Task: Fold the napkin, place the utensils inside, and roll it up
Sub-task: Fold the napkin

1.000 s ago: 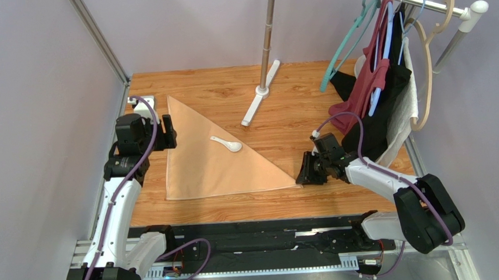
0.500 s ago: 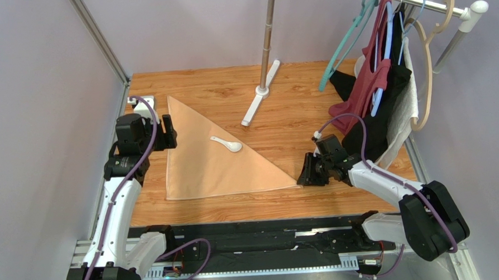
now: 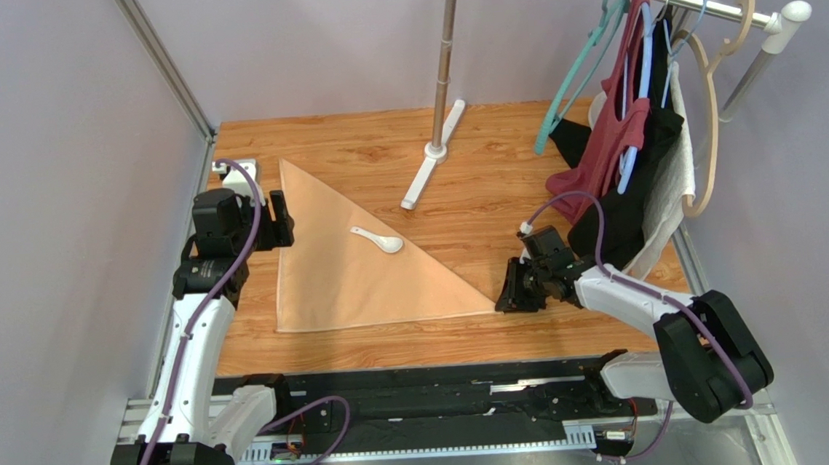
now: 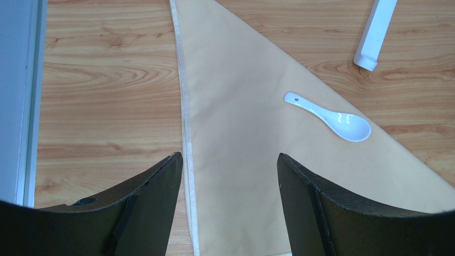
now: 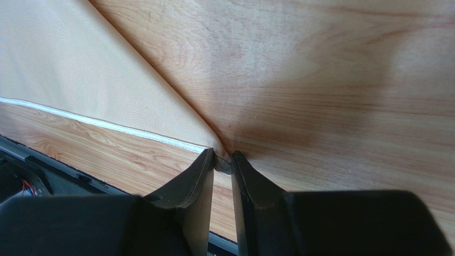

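Note:
The peach-tan napkin point(image 3: 351, 275) lies flat on the wooden table, folded into a triangle. A small white spoon point(image 3: 378, 238) rests on it near the long diagonal edge. My left gripper point(image 3: 281, 220) hovers over the napkin's left hem, open and empty; in the left wrist view the napkin point(image 4: 251, 122) and spoon point(image 4: 331, 117) lie beyond the gripper point(image 4: 229, 160). My right gripper point(image 3: 502, 295) is low at the napkin's right-hand tip. In the right wrist view the gripper point(image 5: 222, 158) pinches that tip of the napkin point(image 5: 80, 69) between its fingertips.
A metal pole point(image 3: 445, 55) with a long white foot point(image 3: 431, 166) stands behind the napkin. Dark red, black and white garments point(image 3: 628, 163) hang from a rail at the right, close behind the right arm. A black rail runs along the table's near edge point(image 5: 32, 154).
My right gripper has edged down at the napkin's right tip, and its jaws have narrowed around it. The left arm, napkin body and spoon have not moved.

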Controlling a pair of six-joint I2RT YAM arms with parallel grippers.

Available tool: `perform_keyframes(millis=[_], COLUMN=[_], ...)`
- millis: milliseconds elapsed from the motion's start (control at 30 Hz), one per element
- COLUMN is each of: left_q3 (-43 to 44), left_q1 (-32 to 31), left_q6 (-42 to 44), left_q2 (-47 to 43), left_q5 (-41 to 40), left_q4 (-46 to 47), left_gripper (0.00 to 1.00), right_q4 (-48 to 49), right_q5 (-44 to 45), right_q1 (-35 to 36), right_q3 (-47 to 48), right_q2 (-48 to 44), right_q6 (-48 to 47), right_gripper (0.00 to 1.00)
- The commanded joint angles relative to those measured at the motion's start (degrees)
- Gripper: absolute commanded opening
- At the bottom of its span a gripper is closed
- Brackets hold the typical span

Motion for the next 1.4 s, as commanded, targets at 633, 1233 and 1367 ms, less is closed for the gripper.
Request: perform_keyframes(millis=[633,1233,1367], left_q3=[1.7,1.8,1.9], left_q1=[-0.2,-0.2,-0.2], left_q6=[-1.1,-1.8,-1.7], left_q2=[-0.4,-2.3,-3.1], left_q5=[0.6,2.8,2.7], left_q4=[0.8,0.4,0.4], left_gripper=[0.74,0.74,0.74], right_q4=[-10.2,-5.2,-2.7], right_q5=[5.3,5.5,7.6], right_q1=[-0.2,7.0,11.1], right_q3=[4.2,24.7,33.5], right_q2=[-5.3,0.3,8.4], right_q6=[-2.4,-2.1,-3.9], right_gripper=[0.00,0.00,0.00])
